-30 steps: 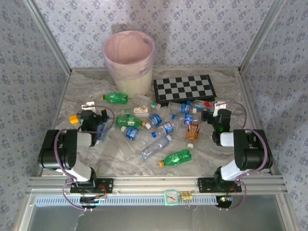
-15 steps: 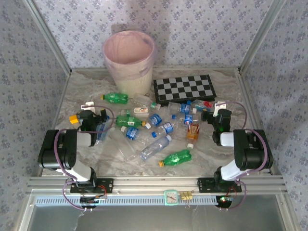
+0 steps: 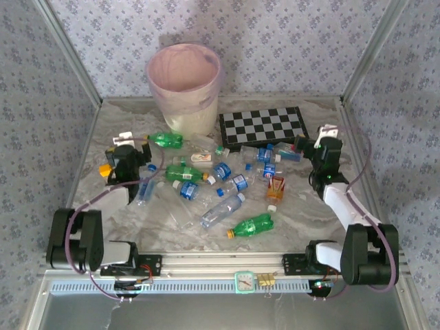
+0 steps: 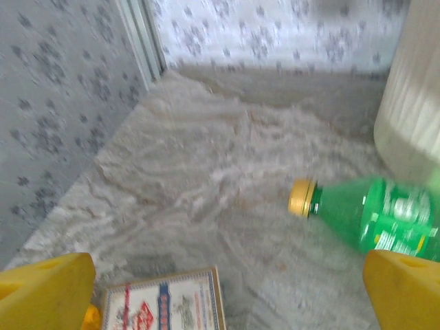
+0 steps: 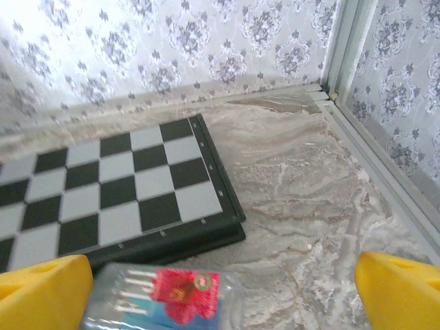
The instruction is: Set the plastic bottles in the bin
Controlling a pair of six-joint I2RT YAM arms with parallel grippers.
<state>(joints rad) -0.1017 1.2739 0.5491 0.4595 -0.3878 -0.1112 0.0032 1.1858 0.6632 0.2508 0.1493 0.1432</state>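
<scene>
Glossy plastic bottles (image 3: 253, 225) lie on a matt, marble-patterned table (image 3: 297, 221).

the marbled table (image 3: 302, 220) carries the bin (image 3: 183, 110), a chessboard (image 3: 263, 126) and scattered plastic bottles (image 3: 253, 225).

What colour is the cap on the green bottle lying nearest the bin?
Yellow cap on the green plastic bottle, clearest in left wrist view.

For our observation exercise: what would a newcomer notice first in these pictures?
The pink-lined bin stands tall at the far edge of the table, just left of the chessboard. Clear and green bottles lie scattered across the middle, in front of both.
</scene>
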